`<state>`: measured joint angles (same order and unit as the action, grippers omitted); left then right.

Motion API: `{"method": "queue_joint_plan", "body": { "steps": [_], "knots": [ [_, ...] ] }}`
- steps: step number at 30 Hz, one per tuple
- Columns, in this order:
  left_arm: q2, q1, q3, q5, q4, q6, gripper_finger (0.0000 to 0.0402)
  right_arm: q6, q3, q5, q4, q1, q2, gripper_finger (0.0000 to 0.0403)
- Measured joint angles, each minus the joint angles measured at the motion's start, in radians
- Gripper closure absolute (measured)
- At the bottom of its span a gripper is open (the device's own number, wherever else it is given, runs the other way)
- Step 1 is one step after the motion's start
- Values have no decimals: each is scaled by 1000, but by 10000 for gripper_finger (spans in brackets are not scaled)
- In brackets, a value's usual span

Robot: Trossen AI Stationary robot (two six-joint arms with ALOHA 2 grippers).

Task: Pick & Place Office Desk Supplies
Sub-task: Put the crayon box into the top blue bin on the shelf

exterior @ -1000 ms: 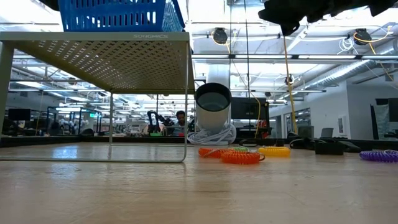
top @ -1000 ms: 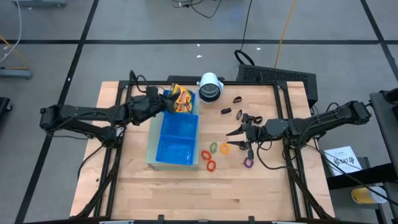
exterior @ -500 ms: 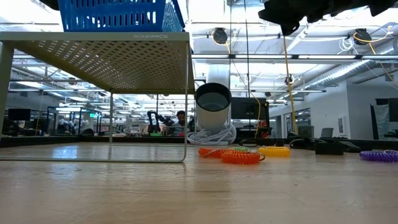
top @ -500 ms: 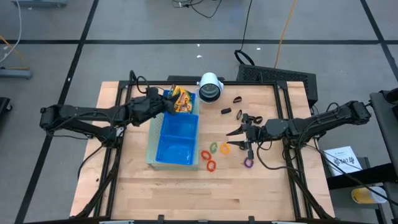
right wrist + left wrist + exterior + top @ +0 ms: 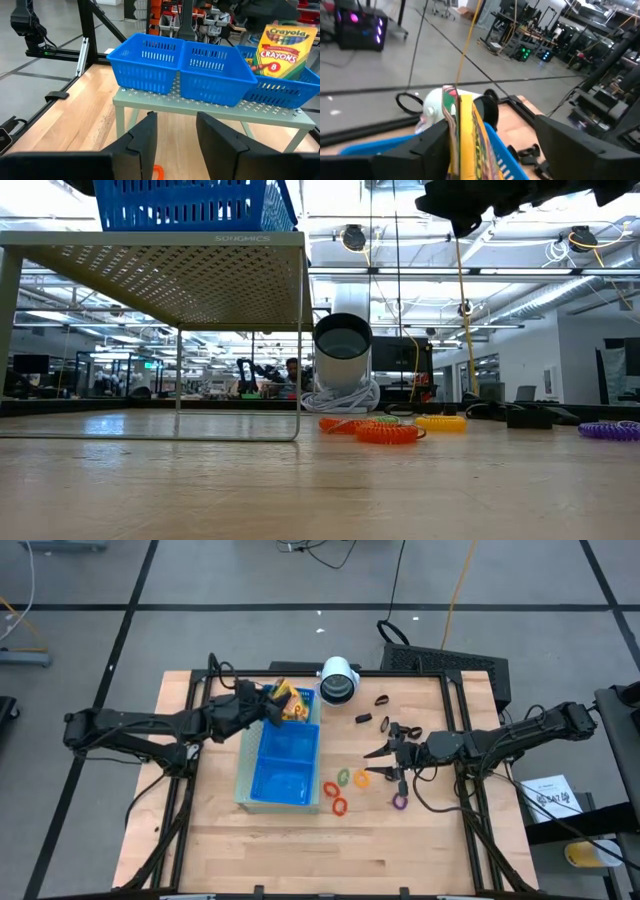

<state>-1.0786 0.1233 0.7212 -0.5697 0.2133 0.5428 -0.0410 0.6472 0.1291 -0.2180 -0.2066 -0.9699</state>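
Observation:
My left gripper is over the far compartment of the blue tray, open around a yellow-and-green crayon box. The box stands upright in that compartment. My right gripper is open and empty above the table, just right of the coloured rings. The red, green, orange and purple rings lie flat on the wood. Small black clips lie farther back. My left gripper has the crayon box edge-on between its fingers. One broad face of the box lies against one finger. The other finger stands apart from the box, and the blue tray rim shows in the gap. The box's lower end is down inside the tray compartment.
The tray sits on a perforated metal riser. A white cylinder with a dark centre stands behind the tray's far right corner. Bare wood lies along the table's near edge.
The crayon box has tipped up in the far compartment, so less of its printed face shows from above. Both arms have kept their places.

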Motion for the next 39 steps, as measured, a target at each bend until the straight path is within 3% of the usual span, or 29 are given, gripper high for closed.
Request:
{"method": "queue_joint_plan", "body": {
  "steps": [14,27,39],
  "knots": [
    [28,-9,0,-26,-29,-82,103,0,0,0,7,0,0,277],
    [19,-9,0,-43,-116,-40,103,-8,0,7,6,5,0,277],
    [19,-4,0,-43,52,-27,103,-6,0,8,-9,5,0,277]
  ]
}}
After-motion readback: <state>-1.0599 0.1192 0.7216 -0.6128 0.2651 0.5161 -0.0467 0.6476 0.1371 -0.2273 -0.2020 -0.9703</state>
